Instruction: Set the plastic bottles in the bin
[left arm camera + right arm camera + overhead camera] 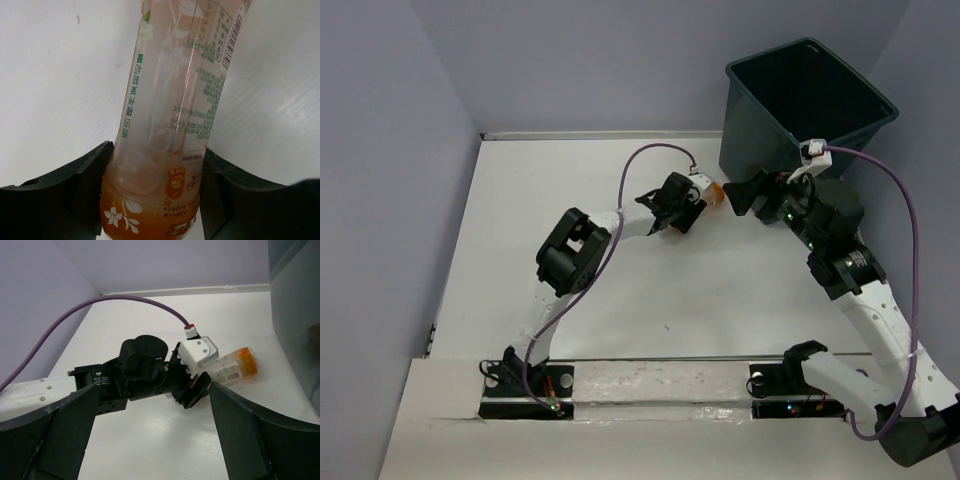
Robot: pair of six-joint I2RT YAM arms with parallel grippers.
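One plastic bottle (175, 115), clear with an orange end and a flower-printed label, sits between my left gripper's (156, 167) fingers, which press on both its sides. In the top view the left gripper (690, 205) holds this bottle (713, 190) low over the table, just left of the bin's base. The right wrist view shows the bottle (235, 365) lying level with its orange end toward the bin (295, 315). My right gripper (745, 193) is open and empty, facing the left gripper from the right. The dark teal bin (750, 140) stands at the back right. Other bottles are out of view.
The white table (650, 290) is bounded by lilac walls at the left and back. Purple cables (910, 230) loop over both arms. The bin's wall stands close to the right of the right gripper's (152, 405) fingers.
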